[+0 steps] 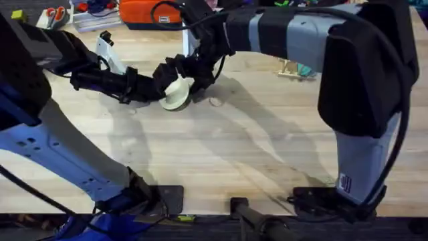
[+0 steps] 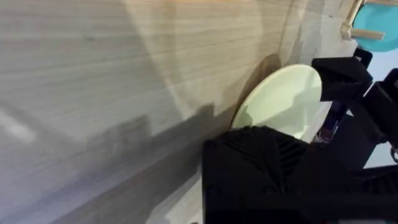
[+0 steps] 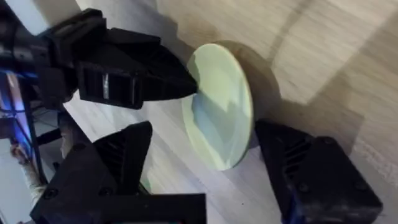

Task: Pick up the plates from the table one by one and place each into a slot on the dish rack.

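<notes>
Gripping the cream plate (image 1: 177, 94) on edge over the far surface (image 1: 234, 154), my left gripper (image 1: 162, 86) is clamped; my right gripper (image 3: 205, 162) straddles it, parted.

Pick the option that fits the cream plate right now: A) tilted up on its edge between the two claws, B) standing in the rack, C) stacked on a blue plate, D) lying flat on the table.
A: the cream plate stands tilted on its edge on the table, with the left claw and the right claw on either side.
</notes>
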Tool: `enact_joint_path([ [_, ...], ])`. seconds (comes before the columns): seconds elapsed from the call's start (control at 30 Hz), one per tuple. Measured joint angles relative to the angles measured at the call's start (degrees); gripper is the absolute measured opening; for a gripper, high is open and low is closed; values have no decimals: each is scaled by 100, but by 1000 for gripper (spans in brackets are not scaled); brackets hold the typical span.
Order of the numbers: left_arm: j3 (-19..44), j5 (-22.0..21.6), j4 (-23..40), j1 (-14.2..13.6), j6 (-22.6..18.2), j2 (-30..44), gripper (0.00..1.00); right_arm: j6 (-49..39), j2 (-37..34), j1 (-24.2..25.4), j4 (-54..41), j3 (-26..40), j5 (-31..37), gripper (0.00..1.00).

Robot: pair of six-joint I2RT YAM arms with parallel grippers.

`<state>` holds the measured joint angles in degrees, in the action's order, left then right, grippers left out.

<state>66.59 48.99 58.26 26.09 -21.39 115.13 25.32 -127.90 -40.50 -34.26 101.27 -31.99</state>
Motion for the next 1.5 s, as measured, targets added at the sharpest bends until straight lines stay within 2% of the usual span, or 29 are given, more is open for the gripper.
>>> enact_joint_path([
  [0.77, 0, 0, 0, 0, 0, 0, 41, 0, 0, 1, 264, 0, -2, 991],
  [0.8, 0, 0, 0, 0, 0, 0, 41, 3, 0, 1, 264, 0, -1, 970],
  [0.83, 0, 0, 0, 0, 0, 1, 40, 4, 0, 2, 264, 0, -2, 946],
  [0.93, 0, 0, 0, 0, 0, 0, 41, 19, 0, 1, 267, 0, -1, 788],
  [1.0, 0, -9, 0, 0, 0, 0, 41, 22, 0, 6, 256, 0, 22, 564],
  [1.03, 0, -7, 0, 7, 0, 0, 41, 31, 0, 14, 242, 0, 60, 481],
  [1.1, 7, -2, 9, 13, 13, 0, 41, 35, -23, 59, 219, -2, 137, 239],
  [1.17, 15, -3, 15, 20, 17, 0, 40, 51, -51, 117, 225, 0, 119, 63],
  [1.5, 22, 8, 46, 42, -7, -12, 40, 63, -54, 141, 247, 15, -64, 27],
])
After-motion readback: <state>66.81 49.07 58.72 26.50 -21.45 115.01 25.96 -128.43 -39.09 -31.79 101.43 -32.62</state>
